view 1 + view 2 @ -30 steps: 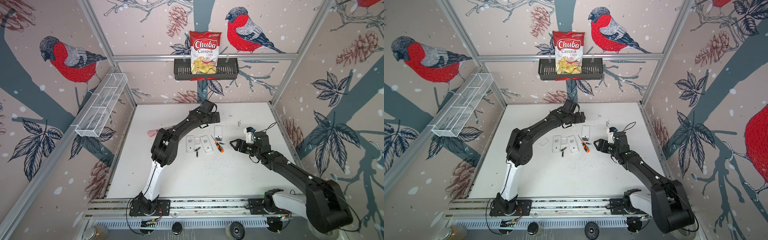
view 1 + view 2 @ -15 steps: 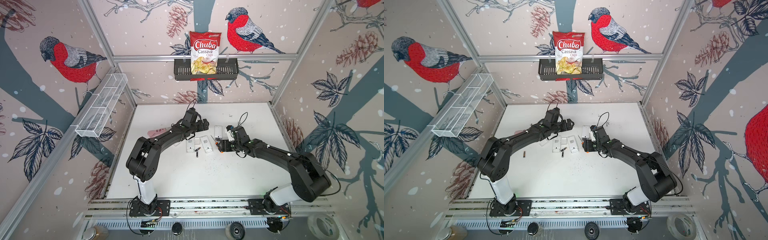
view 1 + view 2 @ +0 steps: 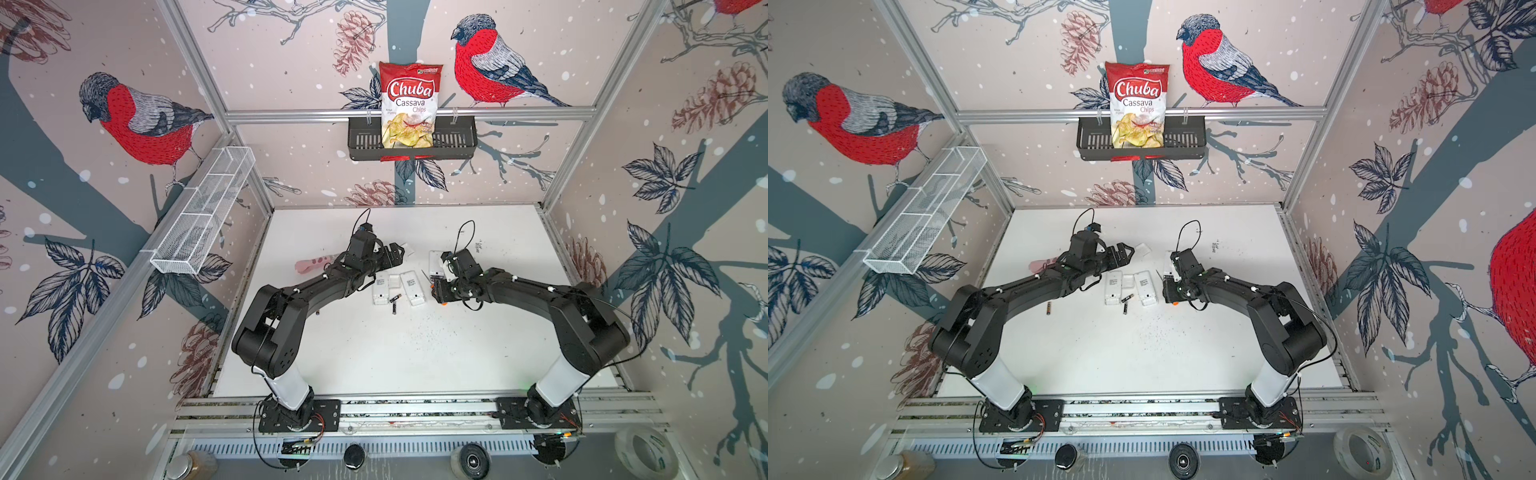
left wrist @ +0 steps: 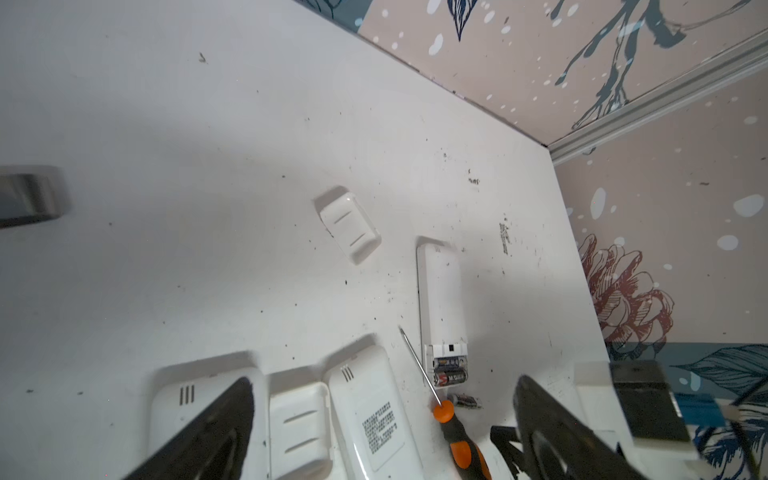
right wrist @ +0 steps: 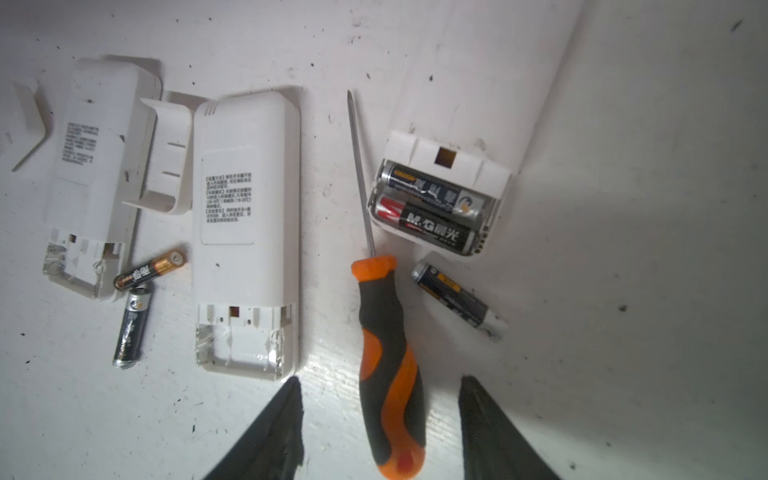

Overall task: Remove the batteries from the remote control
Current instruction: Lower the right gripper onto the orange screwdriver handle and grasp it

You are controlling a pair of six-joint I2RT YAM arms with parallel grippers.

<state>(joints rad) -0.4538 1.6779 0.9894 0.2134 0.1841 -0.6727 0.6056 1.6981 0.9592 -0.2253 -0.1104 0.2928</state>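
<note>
Leftmost, near your left arm (image 3: 1017, 286), a lone battery (image 3: 1049, 308) lies flat on the white table (image 3: 415, 357); it is a slim dark cylinder, too small to read, its long axis running front to back of the table; your left gripper (image 3: 394, 254) hangs further back over the table with its jaws spread wide, gripping nothing; next you meet the left remote (image 5: 89, 166), face down, its bay uncovered; at that open end two batteries (image 3: 395, 302) meet in a V: the gold-banded cell (image 5: 149, 270) is black with a gold tip and slants toward the middle remote (image 5: 245, 249), while the silver-capped cell (image 5: 132, 328), also black, runs roughly along the remotes' length; a loose cover (image 5: 168, 166) lies between those two remotes; right of the middle remote the screwdriver (image 5: 390, 365) lies with its shaft pointing away from your right gripper (image 5: 381, 379), whose jaws stand apart on either side of the orange-and-black handle, not touching it; the right remote (image 4: 440, 291) carries two cells (image 5: 432, 208) side by side in its bay, both lying across its width, one dark with yellow print, the other black with a red end and white lettering; just beside that bay a sixth cell (image 5: 457, 301), dark with silver ends, lies askew on the table.
</note>
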